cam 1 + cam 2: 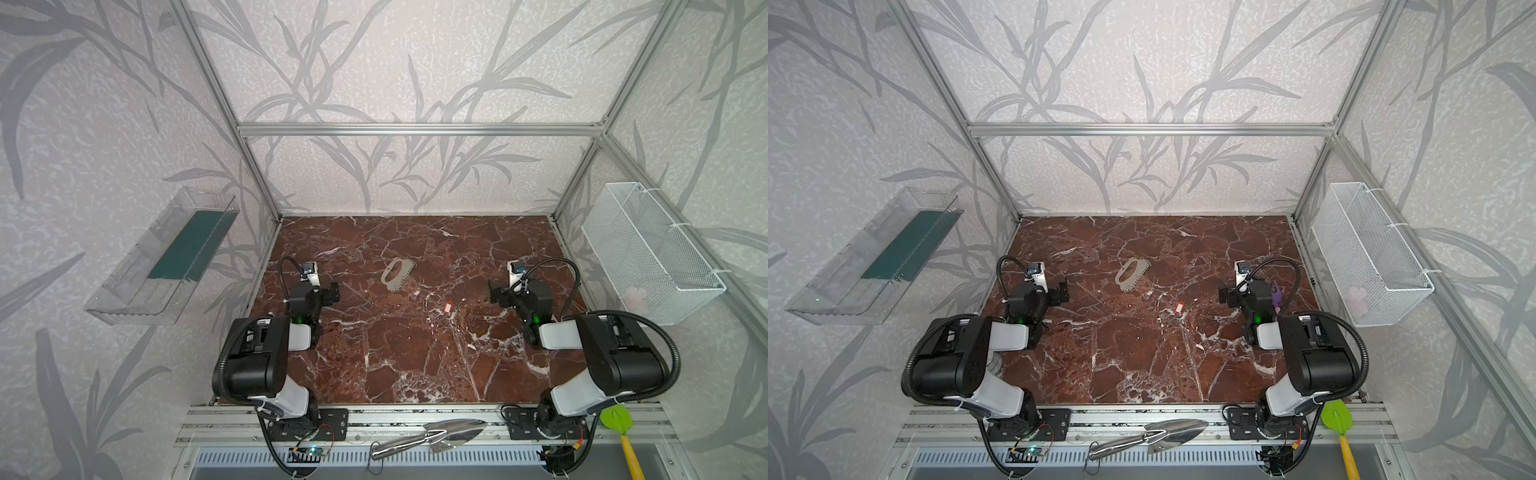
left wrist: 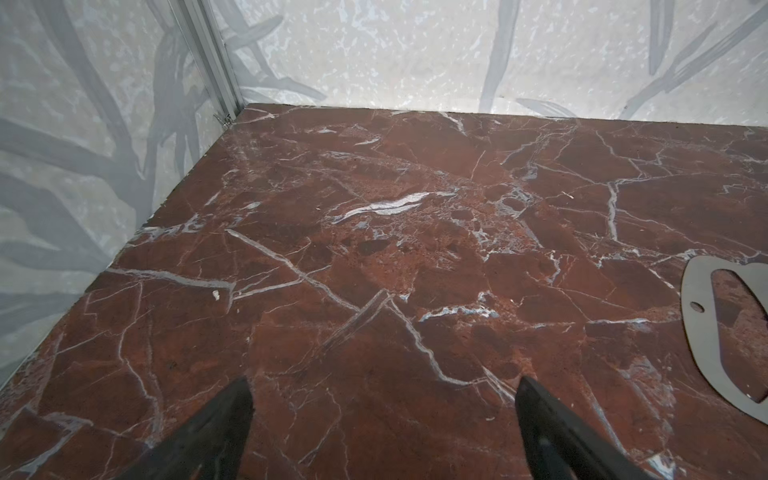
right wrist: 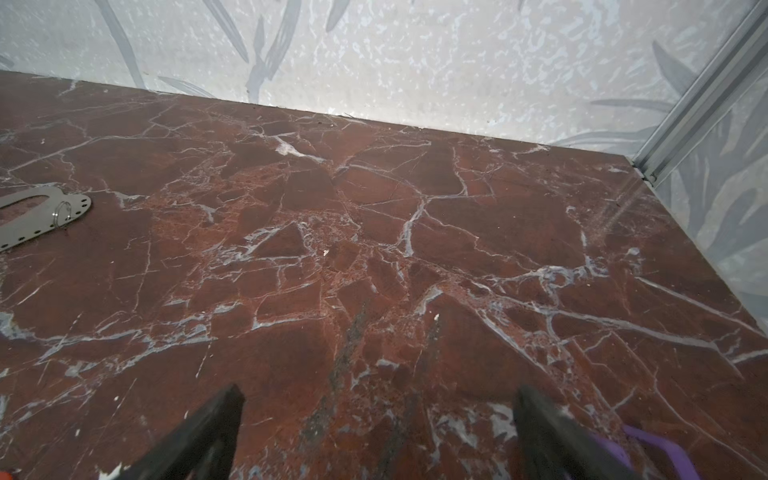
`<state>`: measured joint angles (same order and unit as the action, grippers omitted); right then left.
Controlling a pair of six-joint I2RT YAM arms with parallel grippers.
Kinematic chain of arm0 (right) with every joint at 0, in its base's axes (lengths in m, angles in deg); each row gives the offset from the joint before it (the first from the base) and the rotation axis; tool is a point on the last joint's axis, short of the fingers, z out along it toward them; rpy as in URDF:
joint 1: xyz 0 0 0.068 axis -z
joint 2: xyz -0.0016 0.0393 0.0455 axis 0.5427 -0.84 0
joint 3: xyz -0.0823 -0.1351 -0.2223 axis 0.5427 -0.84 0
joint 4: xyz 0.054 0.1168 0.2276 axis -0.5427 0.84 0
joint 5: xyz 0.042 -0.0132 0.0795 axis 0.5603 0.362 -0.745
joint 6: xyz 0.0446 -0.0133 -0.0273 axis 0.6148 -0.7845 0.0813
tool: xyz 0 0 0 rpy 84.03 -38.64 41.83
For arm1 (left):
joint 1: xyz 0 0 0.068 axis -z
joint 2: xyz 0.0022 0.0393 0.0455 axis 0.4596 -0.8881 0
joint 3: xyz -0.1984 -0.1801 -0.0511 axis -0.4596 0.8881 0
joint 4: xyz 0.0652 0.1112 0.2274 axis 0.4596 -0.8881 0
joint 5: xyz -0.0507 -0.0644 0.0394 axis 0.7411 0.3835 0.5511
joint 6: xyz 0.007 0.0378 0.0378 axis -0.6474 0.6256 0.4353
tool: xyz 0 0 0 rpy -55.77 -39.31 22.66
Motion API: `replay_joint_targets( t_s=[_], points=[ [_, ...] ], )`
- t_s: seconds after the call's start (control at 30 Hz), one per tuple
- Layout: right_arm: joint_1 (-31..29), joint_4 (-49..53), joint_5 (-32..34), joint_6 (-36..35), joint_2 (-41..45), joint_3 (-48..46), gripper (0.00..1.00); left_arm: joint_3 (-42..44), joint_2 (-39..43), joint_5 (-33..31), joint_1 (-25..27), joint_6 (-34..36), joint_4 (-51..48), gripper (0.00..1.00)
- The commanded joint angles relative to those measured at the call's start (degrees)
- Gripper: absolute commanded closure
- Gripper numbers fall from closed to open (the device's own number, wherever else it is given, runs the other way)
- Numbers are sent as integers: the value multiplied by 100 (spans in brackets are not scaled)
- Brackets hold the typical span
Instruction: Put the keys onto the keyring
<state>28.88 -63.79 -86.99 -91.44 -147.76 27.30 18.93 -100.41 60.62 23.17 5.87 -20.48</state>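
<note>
In both top views we see left gripper (image 1: 332, 292) and right gripper (image 1: 494, 293) low, jaws wide, empty; keys (image 1: 405, 276) lie central, keyring (image 1: 447, 307) nearby, apart. Left wrist: fingers (image 2: 216, 436) spread over marble table (image 2: 374, 249), grey plate beside; right wrist same, leafy wall (image 3: 415, 50) behind.

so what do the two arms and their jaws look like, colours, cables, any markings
The left arm and right arm match: bulky black joint housings between rounded white link shells. A black ribbed hose loops over each shoulder, a thinner black cable arcs to the wrist. Each wrist shows a small green light. The jaws are plain black, tapering to narrow tips. No lettering readable.
</note>
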Motion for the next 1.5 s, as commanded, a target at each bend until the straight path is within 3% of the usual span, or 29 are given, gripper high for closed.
replay_joint_targets(
  t_s=[0.0, 0.87, 0.97, 1.03, 1.13, 1.27, 1.37, 1.47],
  points=[
    [-23, -53, 45, 23, -38, 107, 1, -105, -42, 49, -27, -74, 167, 1],
    [-23, -66, 47, 20, -38, 100, 1, -107, -54, 57, -24, -74, 166, 1],
    [-110, 216, 400, 11, 127, 192, 1, -151, -38, -83, -23, -116, 120, 1],
    [-246, 1366, 866, 7, 644, 569, 1, -257, 174, -528, -2, -252, -261, 1],
    [-465, 2363, 838, -107, 1309, 956, 1, -653, 912, -994, 86, -357, -1666, 1],
    [-1422, 3128, 610, -215, 2152, 1345, 1, -1493, 2153, -799, 189, -1265, -3978, 1],
    [-2051, 4154, 214, 56, 2068, 2062, 1, -1927, 2805, -445, 369, -1759, -5046, 1],
    [-2719, 5237, 252, 203, 1429, 2869, 1, -1769, 3487, -217, 669, -2189, -5228, 1]
  ],
)
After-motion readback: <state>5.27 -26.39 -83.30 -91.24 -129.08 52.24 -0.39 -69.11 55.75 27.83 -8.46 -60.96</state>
